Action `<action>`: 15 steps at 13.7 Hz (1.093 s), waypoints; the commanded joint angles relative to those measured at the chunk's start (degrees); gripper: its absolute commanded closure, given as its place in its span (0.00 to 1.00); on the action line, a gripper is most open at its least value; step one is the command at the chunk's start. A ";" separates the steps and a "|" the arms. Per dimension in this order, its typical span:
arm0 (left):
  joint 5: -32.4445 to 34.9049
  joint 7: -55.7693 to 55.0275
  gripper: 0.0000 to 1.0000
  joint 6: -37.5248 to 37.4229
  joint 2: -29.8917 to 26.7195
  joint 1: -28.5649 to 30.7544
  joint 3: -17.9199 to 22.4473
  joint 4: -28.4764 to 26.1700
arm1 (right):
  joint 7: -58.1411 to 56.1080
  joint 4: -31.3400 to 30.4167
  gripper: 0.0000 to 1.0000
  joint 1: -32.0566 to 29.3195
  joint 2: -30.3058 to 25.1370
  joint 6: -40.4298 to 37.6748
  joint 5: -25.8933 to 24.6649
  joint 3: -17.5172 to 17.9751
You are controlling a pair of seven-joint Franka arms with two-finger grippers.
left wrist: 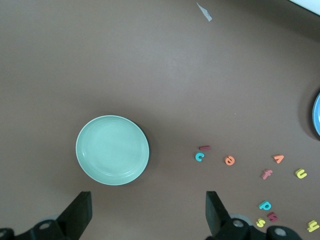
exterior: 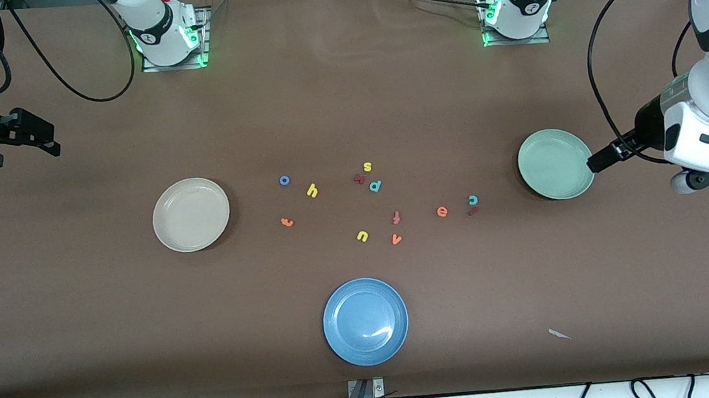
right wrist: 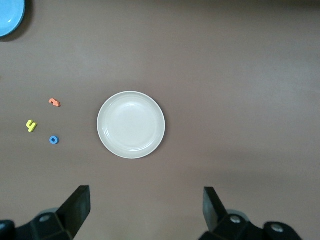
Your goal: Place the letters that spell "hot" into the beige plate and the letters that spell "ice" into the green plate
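Note:
The empty beige plate [exterior: 191,215] lies toward the right arm's end, the empty green plate [exterior: 555,163] toward the left arm's end. Loose on the table between them are the blue o [exterior: 284,180], yellow h [exterior: 312,191] and orange t [exterior: 287,222] nearer the beige plate. The orange e [exterior: 441,211], teal c [exterior: 473,199] and maroon i [exterior: 473,211] lie nearer the green plate. My left gripper [left wrist: 147,201] hangs open and empty beside the green plate. High beside the beige plate, my right gripper [right wrist: 146,195] is open and empty too.
A blue plate [exterior: 365,321] sits near the front edge. Other letters lie mid-table: yellow s [exterior: 367,166], a maroon letter [exterior: 360,178], teal p [exterior: 375,186], reddish f [exterior: 396,217], yellow u [exterior: 362,236], orange v [exterior: 397,239]. A white scrap [exterior: 559,334] lies near the front.

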 commanded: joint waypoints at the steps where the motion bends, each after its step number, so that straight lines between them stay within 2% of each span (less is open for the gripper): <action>1: -1.64 4.87 0.00 0.10 -2.49 -0.74 2.67 -3.41 | 0.78 -0.35 0.00 -0.65 -1.21 -3.23 -0.38 0.47; 3: -1.12 9.19 0.00 0.97 -5.38 -2.83 4.43 -6.48 | 0.08 1.41 0.00 -0.74 -0.42 -3.34 -0.47 0.47; 5: -2.69 12.89 0.00 2.20 -6.18 -2.06 6.11 -8.59 | 0.52 1.42 0.00 -0.92 0.02 -3.43 -0.38 0.38; 7: -5.68 13.61 0.00 2.82 -5.92 -0.04 6.03 -8.69 | 0.17 1.24 0.00 -1.01 0.63 -4.21 -0.38 -0.93; 15: -5.33 13.43 0.00 0.54 -6.18 0.32 5.76 -7.64 | -0.18 2.30 0.00 -0.75 1.78 -4.84 0.50 -1.03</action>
